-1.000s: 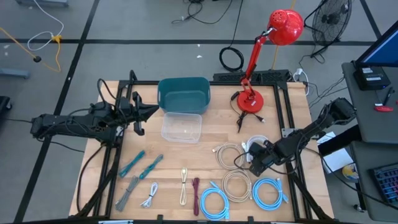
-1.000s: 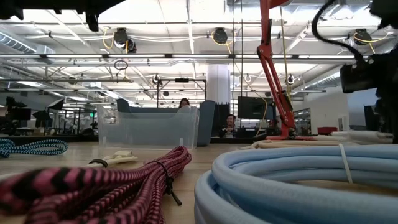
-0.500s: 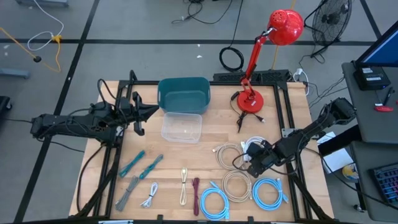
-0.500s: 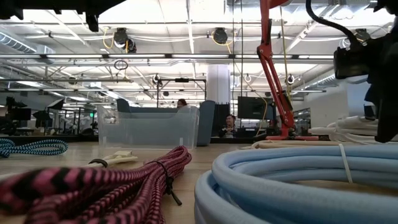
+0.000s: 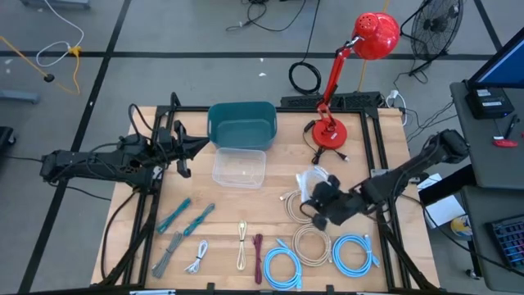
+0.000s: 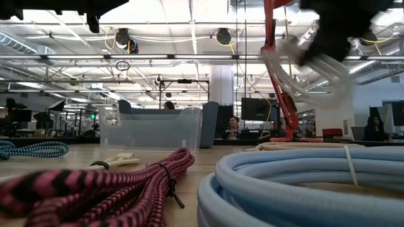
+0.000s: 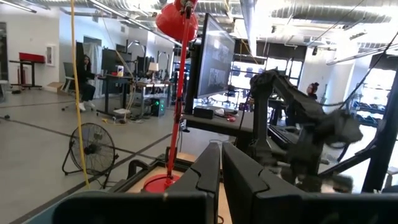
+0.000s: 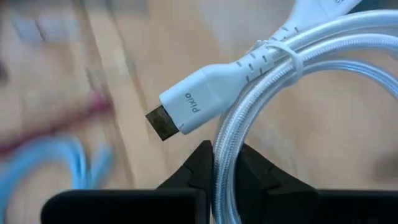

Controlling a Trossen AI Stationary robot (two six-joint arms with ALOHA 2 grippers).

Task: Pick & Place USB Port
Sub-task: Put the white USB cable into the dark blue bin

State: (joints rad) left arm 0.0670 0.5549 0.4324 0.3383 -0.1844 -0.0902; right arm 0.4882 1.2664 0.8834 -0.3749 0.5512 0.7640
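Note:
The white coiled USB cable (image 8: 292, 56) with its white plug (image 8: 186, 109) hangs in the air over the right half of the table, and my right gripper (image 5: 321, 201) is shut on it. In the low view the coil (image 6: 303, 60) shows high above the tabletop. My left gripper (image 5: 201, 146) waits at the table's left side next to the teal bin, its fingers (image 7: 205, 171) shut on nothing. My right gripper pinches the coil's bundled strands (image 8: 222, 155) between its two fingers, a short way from the plug. The fingers slant downward and lie across the strands. The coil is lifted clear of the table, and the plug sticks out to one side.
A teal bin (image 5: 242, 123) and a clear container (image 5: 239, 167) stand at the far middle, a red desk lamp (image 5: 332, 131) at the far right. Beige coils (image 5: 309, 242), blue coils (image 5: 354, 252), a maroon cable (image 5: 258, 256) and more cables line the near edge.
My right gripper has risen from the table's right side and gone toward the middle, tipping and rolling as it went. The white cable, which lay among the coils, has come up with it and now hangs clear of the table.

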